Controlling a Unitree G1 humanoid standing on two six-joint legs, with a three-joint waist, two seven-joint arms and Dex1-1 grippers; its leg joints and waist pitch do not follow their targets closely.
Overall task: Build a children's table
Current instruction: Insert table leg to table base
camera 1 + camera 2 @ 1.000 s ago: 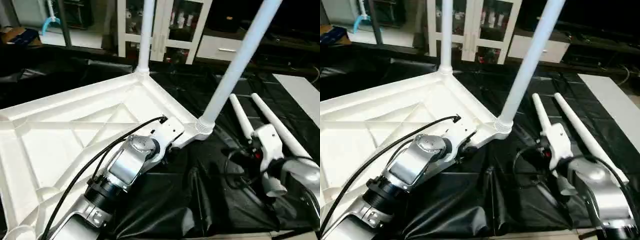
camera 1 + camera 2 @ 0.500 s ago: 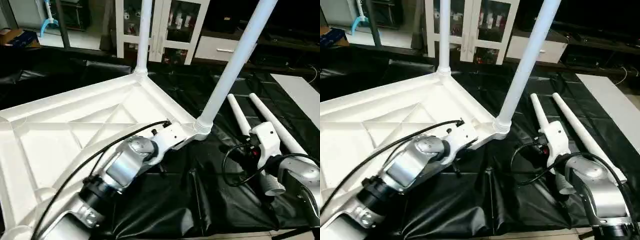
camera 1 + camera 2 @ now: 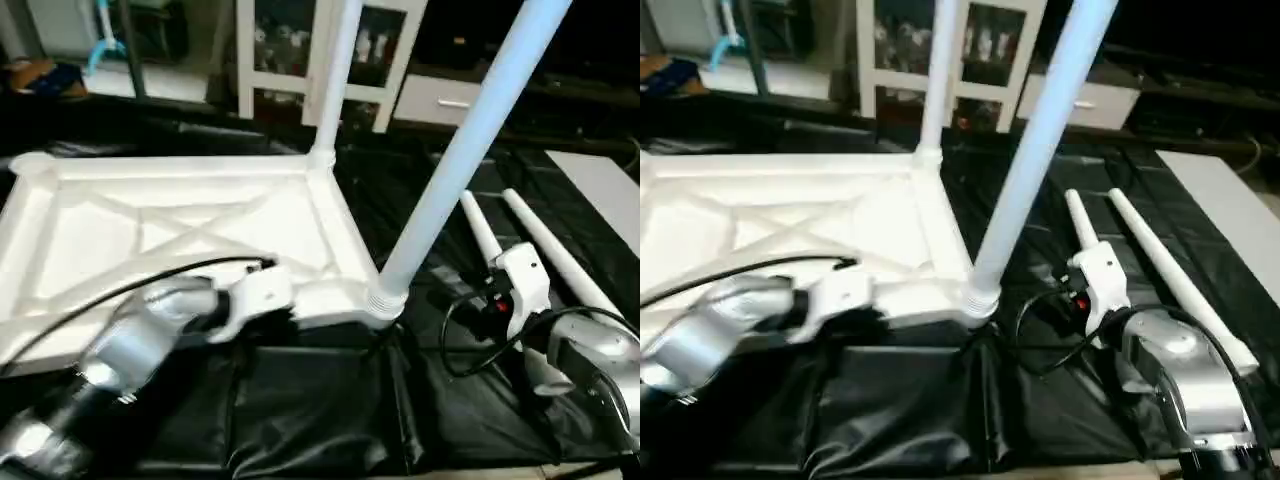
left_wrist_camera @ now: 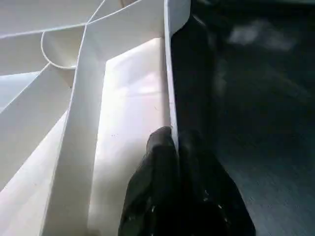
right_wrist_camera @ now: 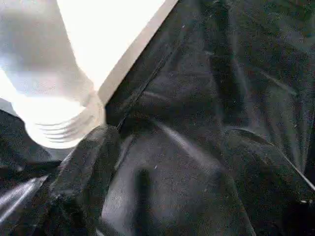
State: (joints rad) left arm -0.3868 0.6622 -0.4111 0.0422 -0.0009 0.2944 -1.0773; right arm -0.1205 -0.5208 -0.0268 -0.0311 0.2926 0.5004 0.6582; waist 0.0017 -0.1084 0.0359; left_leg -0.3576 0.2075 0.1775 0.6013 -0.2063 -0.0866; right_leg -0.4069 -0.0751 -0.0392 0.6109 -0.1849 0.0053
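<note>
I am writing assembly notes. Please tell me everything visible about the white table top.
The table top is white plastic, rectangular, lying upside down on black sheeting, its X-shaped ribs facing up. Two white legs stand in its corner sockets on the side toward the loose legs; another corner socket is empty. The left gripper is shut on its near rim, one finger inside the wall.

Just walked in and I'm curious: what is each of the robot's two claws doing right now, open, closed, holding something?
Left gripper: shut on the table top's rim.
Right gripper: open, holding nothing, over the black sheet.

Motion-blurred, dim; perhaps overhead glare
</note>
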